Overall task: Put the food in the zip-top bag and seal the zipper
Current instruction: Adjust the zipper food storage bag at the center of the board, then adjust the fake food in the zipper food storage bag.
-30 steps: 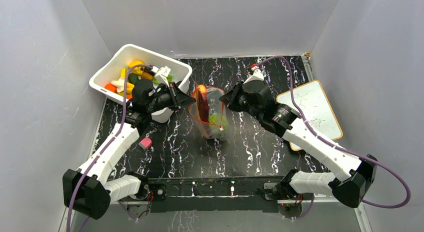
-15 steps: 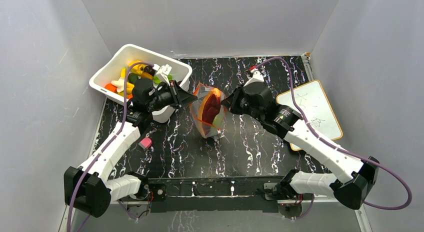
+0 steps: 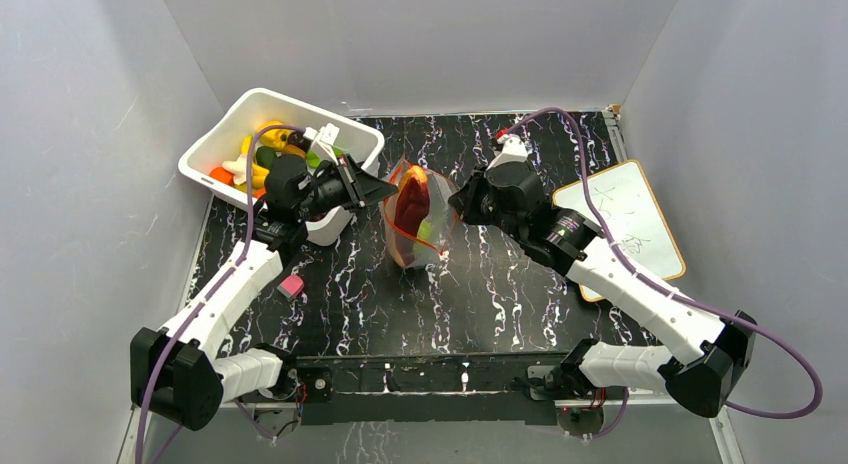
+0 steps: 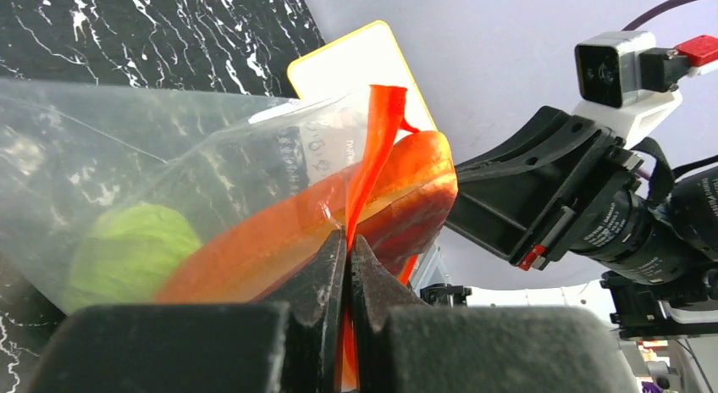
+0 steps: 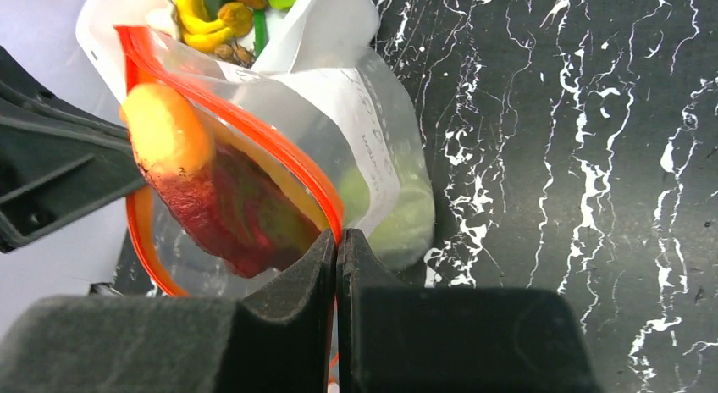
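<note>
left gripper (image 4: 348, 240) and right gripper (image 5: 337, 240) both clamped on zipper (image 5: 254, 130). red food piece (image 5: 229, 207) sits between them; shake it below the strip before sealing.

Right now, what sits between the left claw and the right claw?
Only the crinkly clear zip-top bag with its red-orange strip, holding a dark-red toy piece and a pale-green toy cabbage; the top view shows it.

the zip-top bag (image 3: 402, 250) is sitting between left gripper (image 3: 388, 191) and right gripper (image 3: 456, 203), food (image 3: 411, 202) lying inside, bin (image 3: 222, 136) standing behind-left.
</note>
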Controlling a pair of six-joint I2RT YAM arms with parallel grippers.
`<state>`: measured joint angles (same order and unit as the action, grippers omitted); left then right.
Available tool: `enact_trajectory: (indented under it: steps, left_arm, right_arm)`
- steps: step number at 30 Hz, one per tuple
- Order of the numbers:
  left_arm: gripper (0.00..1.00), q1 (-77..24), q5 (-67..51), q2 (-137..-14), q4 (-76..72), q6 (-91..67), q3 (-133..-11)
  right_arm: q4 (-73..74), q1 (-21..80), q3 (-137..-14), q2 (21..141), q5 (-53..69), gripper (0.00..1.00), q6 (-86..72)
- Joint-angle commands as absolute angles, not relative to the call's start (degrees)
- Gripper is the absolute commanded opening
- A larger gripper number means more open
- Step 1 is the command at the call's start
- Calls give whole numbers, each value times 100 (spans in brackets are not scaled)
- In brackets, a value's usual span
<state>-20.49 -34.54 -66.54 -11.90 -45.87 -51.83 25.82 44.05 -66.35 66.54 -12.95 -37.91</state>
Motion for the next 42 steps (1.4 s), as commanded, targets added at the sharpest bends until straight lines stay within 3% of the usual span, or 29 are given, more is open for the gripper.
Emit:
enact_trajectory:
  steps: [1, 7, 12, 16, 23, 42]
  left_arm:
    - [0, -2067, -3683, -6657, -1544, -4856, -5128]
    - [0, -2066, -3580, -6798, -1554, -4668, -4915]
    - [0, -2069, -3519, -6824, -1368, -4395, -4927]
    - [0, -2069, -3542, -6847, -1393, -4386, -4934]
    - [0, -2066, -3564, -6857, -1477, -4473, -4925]
    - [0, -2066, -3599, -6778, -1507, -4454, -4896]
  right_arm:
    - [2331, 4374, -6791, 6575, -1171, 0, -3328]
    - [2639, 4370, -6959, 6508, -1143, 23, -3367]
    - [3123, 4375, -7502, 6463, -1364, 34, -2955]
    - [3118, 4376, -7721, 6454, -1144, 36, -2939]
    - [2026, 4379, -6972, 6420, -91, 38, -2813]
    - [1507, 4385, -6494, 6971, -258, 48, -2386]
